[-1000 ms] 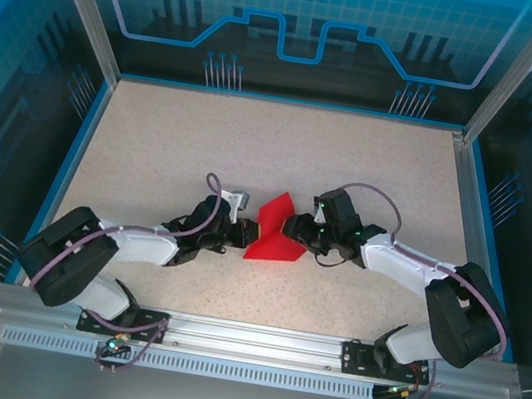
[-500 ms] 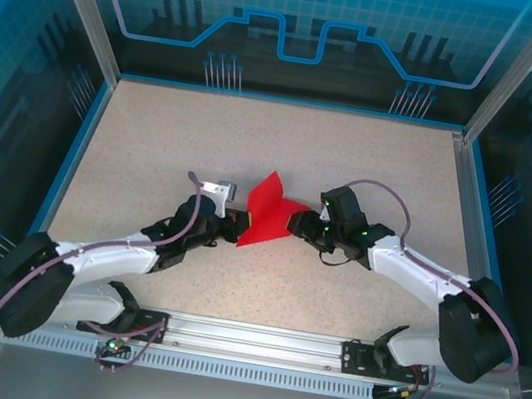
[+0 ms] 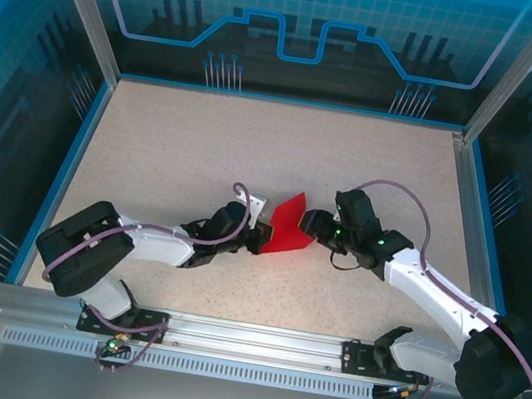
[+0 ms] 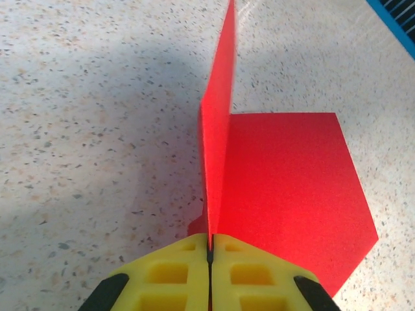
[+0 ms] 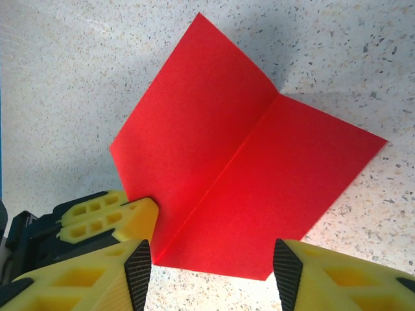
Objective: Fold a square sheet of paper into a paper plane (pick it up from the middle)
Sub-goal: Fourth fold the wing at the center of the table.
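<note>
"Paper first, please. Where is the sheet of paper [image 3: 289, 226]?"

"It sits between the two grippers, over the speckled table [image 3: 173, 144]. The bright red sheet is folded along a centre crease. One half stands upright, straight ahead of the left gripper [image 4: 209, 245]. The other half spreads out level to that gripper's right. I cannot tell whether it rests on the table."

"Is the left gripper holding it?"

"Yes. Its yellow fingers [image 4: 168, 272] are pressed together with no gap, and the end of the crease is pinched between their tips."

"And the right gripper [image 5: 213, 259]?"

"Its jaws stand apart, with nothing clamped. From its wrist camera the sheet opens like a shallow book just ahead of the fingertips, with the crease running away to the upper right. The sheet's near edge lies in the gap between the two fingers. The fingertip on the left of that view is just beside the sheet's near corner, and I cannot tell whether it touches. Ahead and to the left, the left gripper's fingers grip the sheet's edge."

"How do the grippers lie from above?"

"They face each other, near one another, with the sheet between them."
</note>
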You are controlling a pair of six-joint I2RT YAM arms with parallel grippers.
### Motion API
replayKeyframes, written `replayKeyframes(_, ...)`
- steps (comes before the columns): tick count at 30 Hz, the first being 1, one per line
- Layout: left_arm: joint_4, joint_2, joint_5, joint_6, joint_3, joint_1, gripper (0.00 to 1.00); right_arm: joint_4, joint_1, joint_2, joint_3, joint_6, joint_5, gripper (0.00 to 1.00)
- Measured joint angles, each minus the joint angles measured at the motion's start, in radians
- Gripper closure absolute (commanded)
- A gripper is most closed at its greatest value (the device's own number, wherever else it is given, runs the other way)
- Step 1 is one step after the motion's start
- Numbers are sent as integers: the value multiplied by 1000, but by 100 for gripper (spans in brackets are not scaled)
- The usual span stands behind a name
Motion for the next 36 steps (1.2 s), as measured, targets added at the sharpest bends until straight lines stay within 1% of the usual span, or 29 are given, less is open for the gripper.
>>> replayKeyframes(5, 0, 55, -34, 32, 38, -49, 91, 16, 0, 13, -29, 5, -12, 46)
replayKeyframes(12, -15, 130, -12, 6, 61, -68, 91, 114, 0, 113, -91, 36, -66, 51)
replayKeyframes(19, -54, 133, 80, -111, 112, -55, 91, 212, -14, 159, -140, 36, -110, 52)
replayKeyframes(27, -15, 163, 241, -242, 113, 32, 89, 340, -28, 257, -153, 28, -167, 51)
replayKeyframes(36, 44, 219, 355, -300, 113, 55, 88, 407, -55, 281, -164, 27, -200, 51)
